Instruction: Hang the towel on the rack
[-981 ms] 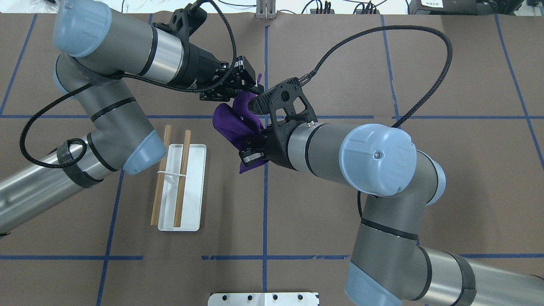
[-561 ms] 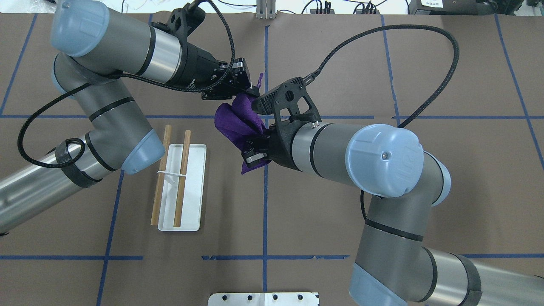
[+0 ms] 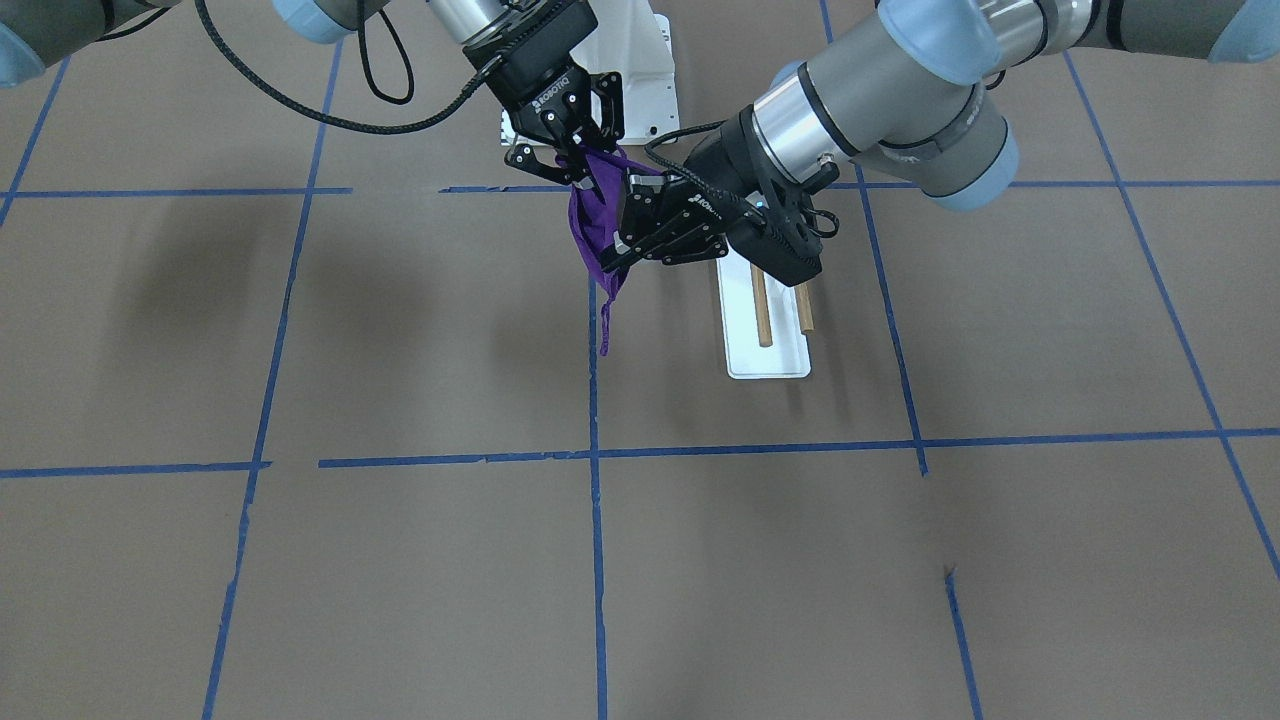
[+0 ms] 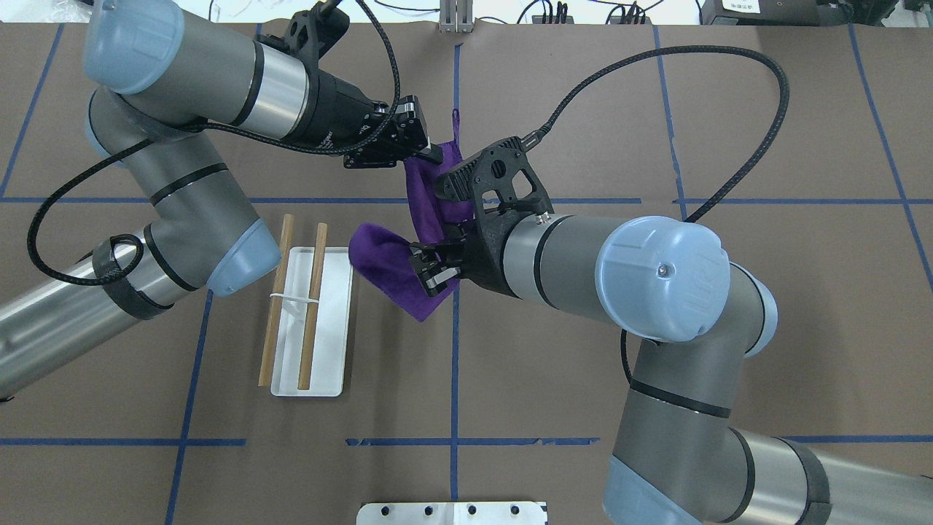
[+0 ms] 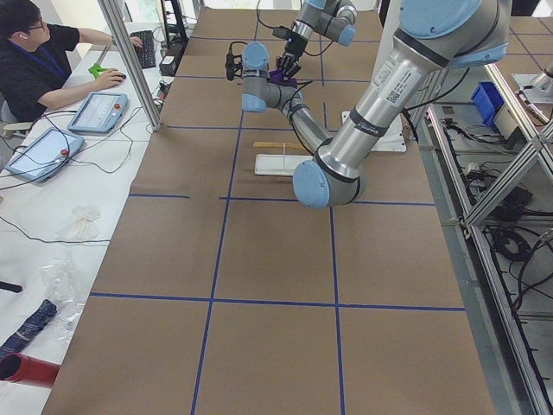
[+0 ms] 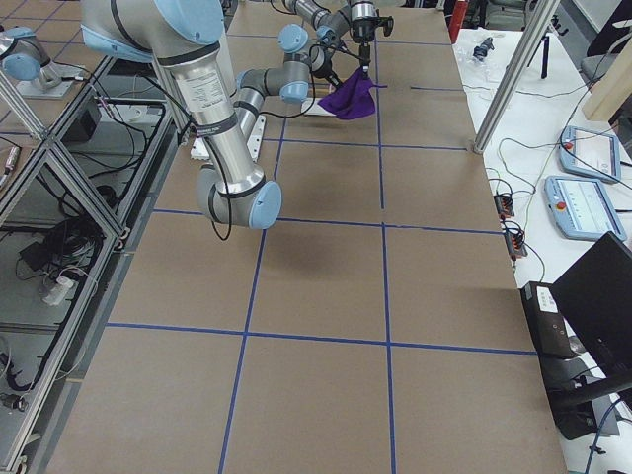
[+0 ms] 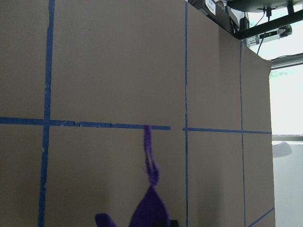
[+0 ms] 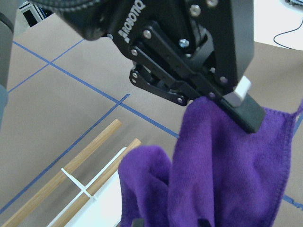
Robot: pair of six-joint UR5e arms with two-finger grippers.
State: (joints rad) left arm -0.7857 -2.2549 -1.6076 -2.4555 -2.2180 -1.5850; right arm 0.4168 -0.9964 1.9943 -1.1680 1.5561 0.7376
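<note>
Gripping purple towel [image 4: 386, 270]: left gripper [image 4: 428, 152] fingers, ROBOTIQ-labelled, clamped. Right gripper [image 4: 431, 274] fingers: opening.

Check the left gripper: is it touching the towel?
Touching. The right wrist view shows the left gripper shut on the purple towel at its top edge.

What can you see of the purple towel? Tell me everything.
The towel is a small deep-purple cloth with a soft, fleecy pile and a stitched edge. A thin loop of the same colour sticks out from one corner. The towel is bunched and folded, held up by the left gripper. The left gripper pinches the edge near the loop and the right gripper has let go of another part. A loose flap droops beside the rack, not on it.
</note>
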